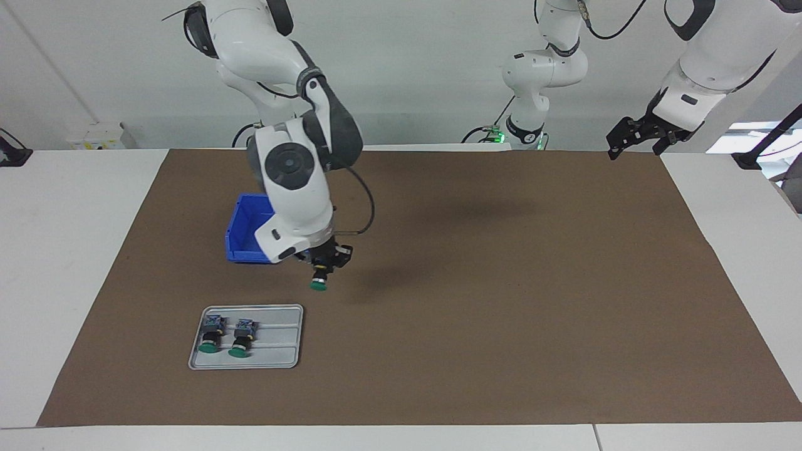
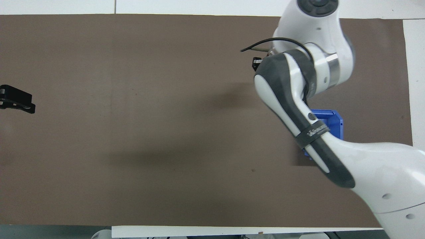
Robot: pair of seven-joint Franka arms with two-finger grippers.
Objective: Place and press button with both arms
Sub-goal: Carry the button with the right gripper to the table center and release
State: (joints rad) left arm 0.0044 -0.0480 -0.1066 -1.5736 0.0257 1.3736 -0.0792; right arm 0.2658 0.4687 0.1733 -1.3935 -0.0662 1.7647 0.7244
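The right arm (image 1: pixel 294 163) reaches out from its end of the worktop (image 1: pixel 75 250) and bends down over the brown mat (image 1: pixel 501 282). Its tool (image 1: pixel 322 266) hangs in the air above the mat, clamped on a button (image 1: pixel 319 279) — the green cap points downward and the black barrel sits below the fingers. The button is clear of the mat, over a bare patch beside the grey tray (image 1: pixel 250 338), toward the mat's middle.

The bin stands on the mat, partly covered by the right arm in both views. The tray lies flat on the mat, farther from the robots than the bin. In it lie 2 more buttons (image 1: pixel 211 335) side by side at the tray's end toward the right arm's edge of the worktop, green caps pointing away from the robots and grey-blue blocks toward them.

The left arm (image 1: pixel 708 56) waits, raised at its own end of the worktop. Its tool (image 1: pixel 639 134) hangs over the edge of the mat — fingers spread wide, holding nothing. In the overhead view only the tip of this tool (image 2: pixel 16 99) shows.
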